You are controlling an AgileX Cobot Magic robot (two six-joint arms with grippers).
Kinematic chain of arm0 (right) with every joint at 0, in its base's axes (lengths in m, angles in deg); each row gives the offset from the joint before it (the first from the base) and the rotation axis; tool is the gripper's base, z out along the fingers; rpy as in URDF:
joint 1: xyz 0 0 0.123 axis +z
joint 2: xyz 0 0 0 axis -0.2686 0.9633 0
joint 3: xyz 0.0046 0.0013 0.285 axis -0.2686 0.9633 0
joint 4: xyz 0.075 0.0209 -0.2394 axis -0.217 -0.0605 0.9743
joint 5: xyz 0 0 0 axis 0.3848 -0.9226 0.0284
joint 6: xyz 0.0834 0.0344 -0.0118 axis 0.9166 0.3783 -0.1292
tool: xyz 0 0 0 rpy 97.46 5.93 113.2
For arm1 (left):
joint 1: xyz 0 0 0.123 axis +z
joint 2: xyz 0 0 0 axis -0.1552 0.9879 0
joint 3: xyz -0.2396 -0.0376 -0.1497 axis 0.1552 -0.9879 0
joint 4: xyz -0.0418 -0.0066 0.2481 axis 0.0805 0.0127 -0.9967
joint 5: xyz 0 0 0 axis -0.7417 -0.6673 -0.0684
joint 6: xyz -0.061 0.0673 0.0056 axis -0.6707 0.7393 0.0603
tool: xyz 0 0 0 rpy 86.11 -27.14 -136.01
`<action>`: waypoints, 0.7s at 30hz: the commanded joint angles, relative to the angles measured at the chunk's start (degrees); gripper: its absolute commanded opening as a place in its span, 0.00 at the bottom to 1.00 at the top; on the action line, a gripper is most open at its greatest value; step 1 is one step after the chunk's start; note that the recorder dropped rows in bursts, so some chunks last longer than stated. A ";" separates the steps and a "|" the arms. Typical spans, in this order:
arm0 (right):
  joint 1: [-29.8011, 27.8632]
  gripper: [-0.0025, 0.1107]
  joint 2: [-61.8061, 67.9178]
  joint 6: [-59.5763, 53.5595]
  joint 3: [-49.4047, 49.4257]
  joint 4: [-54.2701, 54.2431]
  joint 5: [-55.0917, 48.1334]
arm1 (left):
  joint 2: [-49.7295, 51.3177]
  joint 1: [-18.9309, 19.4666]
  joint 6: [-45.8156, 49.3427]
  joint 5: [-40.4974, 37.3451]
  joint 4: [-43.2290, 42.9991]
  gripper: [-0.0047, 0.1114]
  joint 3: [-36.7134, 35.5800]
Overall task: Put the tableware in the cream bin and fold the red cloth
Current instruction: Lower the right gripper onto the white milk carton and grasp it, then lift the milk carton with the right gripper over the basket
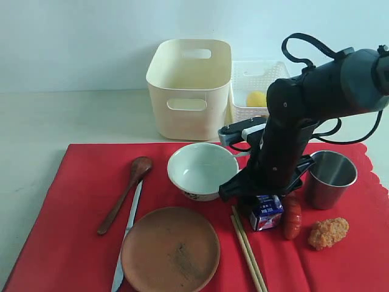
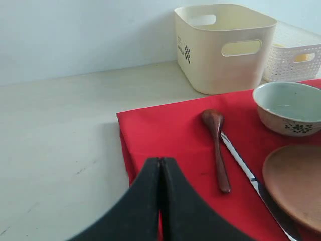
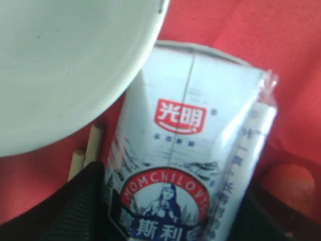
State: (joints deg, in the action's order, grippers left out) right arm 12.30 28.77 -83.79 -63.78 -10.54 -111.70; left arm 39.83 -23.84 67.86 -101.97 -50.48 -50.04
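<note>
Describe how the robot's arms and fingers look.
The right arm is matte black with rounded joint housings, looping black cables and a pale grey box at the wrist. The left gripper has smooth black fingers tapering to narrow tips. The right fingers are black and look ribbed.

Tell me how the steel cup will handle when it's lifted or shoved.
The steel cup looks thin-walled and empty, so it is probably light and rigid. Its smooth wall may slip when gripped. It stands upright, wider at the mouth, on the red cloth, so a push high up could tip it.
</note>
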 commanded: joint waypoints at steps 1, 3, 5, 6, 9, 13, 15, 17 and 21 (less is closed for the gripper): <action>0.13 0.08 -0.05 -0.04 -0.26 2.05 -0.75 | -0.35 0.19 0.06 0.39 -0.04 0.04 -0.16; 0.13 0.02 -0.05 0.08 -0.26 2.83 -1.64 | -0.35 0.19 0.06 0.39 -0.04 0.04 -0.16; 0.13 0.02 -0.51 0.42 -0.26 3.29 -2.02 | -0.35 0.19 0.06 0.39 -0.04 0.04 -0.16; 0.13 0.02 -1.02 0.42 -0.26 3.85 -1.67 | -0.35 0.19 0.06 0.39 -0.04 0.04 -0.16; 0.13 0.02 -3.59 1.50 -0.26 5.33 -1.39 | -0.35 0.19 0.06 0.39 -0.04 0.04 -0.16; 0.13 0.02 -8.40 2.64 -0.26 5.42 -1.39 | -0.35 0.19 0.06 0.39 -0.04 0.04 -0.16; 0.13 0.02 -11.08 3.63 -0.26 5.71 -1.39 | -0.35 0.19 0.06 0.39 -0.04 0.04 -0.16; 0.13 0.02 -14.11 3.85 -0.26 5.71 -1.39 | -0.35 0.19 0.06 0.39 -0.04 0.04 -0.16; -0.33 0.02 -19.78 4.82 -0.26 5.91 -1.27 | -0.35 0.19 0.06 0.39 -0.04 0.04 -0.16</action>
State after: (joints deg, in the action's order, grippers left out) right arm 12.39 13.20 -79.87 -63.78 -5.46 -113.52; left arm 39.83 -23.84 67.86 -101.97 -50.48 -50.04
